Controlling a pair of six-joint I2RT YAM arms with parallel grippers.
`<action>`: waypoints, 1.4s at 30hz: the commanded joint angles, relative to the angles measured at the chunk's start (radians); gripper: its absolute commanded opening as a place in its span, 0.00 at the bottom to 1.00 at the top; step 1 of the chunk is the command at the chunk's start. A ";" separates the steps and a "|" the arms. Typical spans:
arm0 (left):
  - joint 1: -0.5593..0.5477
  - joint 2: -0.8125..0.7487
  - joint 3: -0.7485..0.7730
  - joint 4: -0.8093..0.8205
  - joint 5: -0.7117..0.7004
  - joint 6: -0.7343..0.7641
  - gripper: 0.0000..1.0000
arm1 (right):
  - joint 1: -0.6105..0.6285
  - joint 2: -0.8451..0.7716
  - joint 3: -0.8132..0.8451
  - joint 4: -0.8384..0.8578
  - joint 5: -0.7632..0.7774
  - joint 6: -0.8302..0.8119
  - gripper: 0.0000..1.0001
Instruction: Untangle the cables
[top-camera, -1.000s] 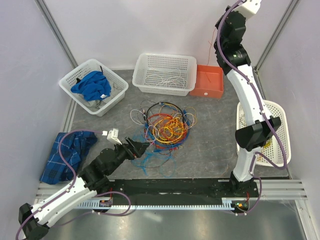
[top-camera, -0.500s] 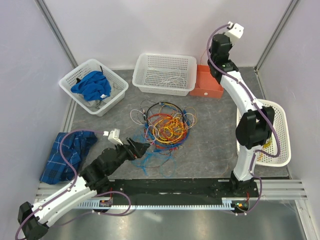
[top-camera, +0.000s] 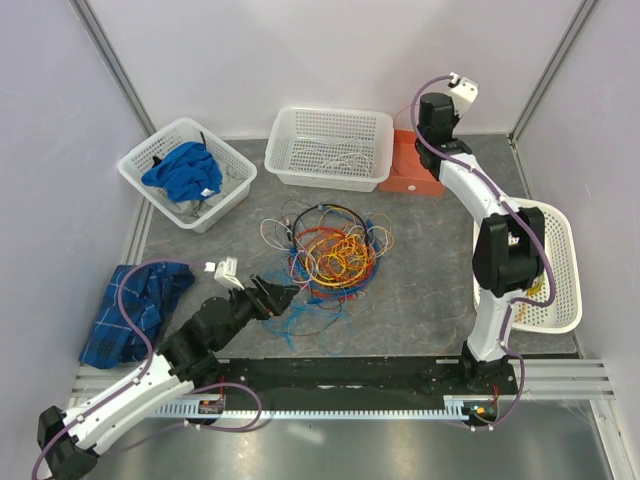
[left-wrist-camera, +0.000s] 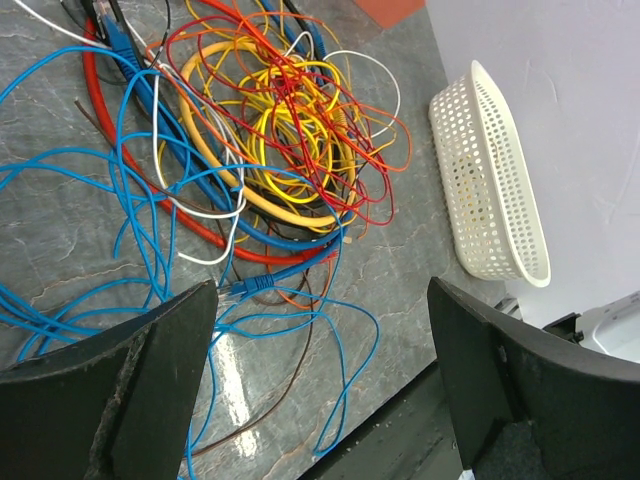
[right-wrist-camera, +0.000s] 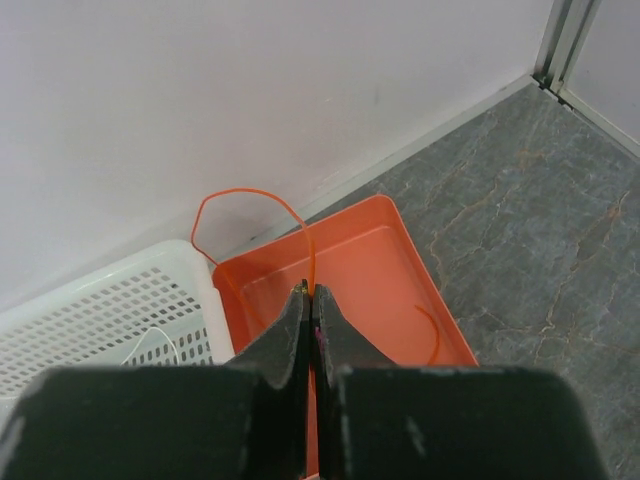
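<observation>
The cables lie in a tangled heap of yellow, orange, red, blue, black and white loops mid-table; the left wrist view shows them close up. My left gripper hovers at the heap's near-left edge. Its jaws stand open over loose blue strands, holding nothing. Far back on the right, my right gripper hangs above the orange tray. It is shut on a thin orange cable that arches up from the fingertips and back down into the tray.
A white basket with a few white wires stands beside the orange tray. A second basket at back left holds blue cloth. A third white basket sits along the right wall. Blue plaid cloth lies at the left.
The right arm has come down and leftward from high up to just above the orange tray, carrying the orange cable. The left arm has not moved.
</observation>
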 joint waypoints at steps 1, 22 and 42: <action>-0.004 -0.012 0.002 -0.006 -0.007 -0.010 0.93 | -0.025 0.026 -0.015 -0.050 -0.048 0.022 0.13; -0.004 0.136 0.221 -0.066 -0.150 0.090 0.93 | 0.146 -0.472 -0.491 0.153 -0.308 0.125 0.64; -0.003 0.347 0.315 -0.230 -0.076 -0.034 0.98 | 0.591 -0.281 -0.812 0.135 -0.427 -0.005 0.69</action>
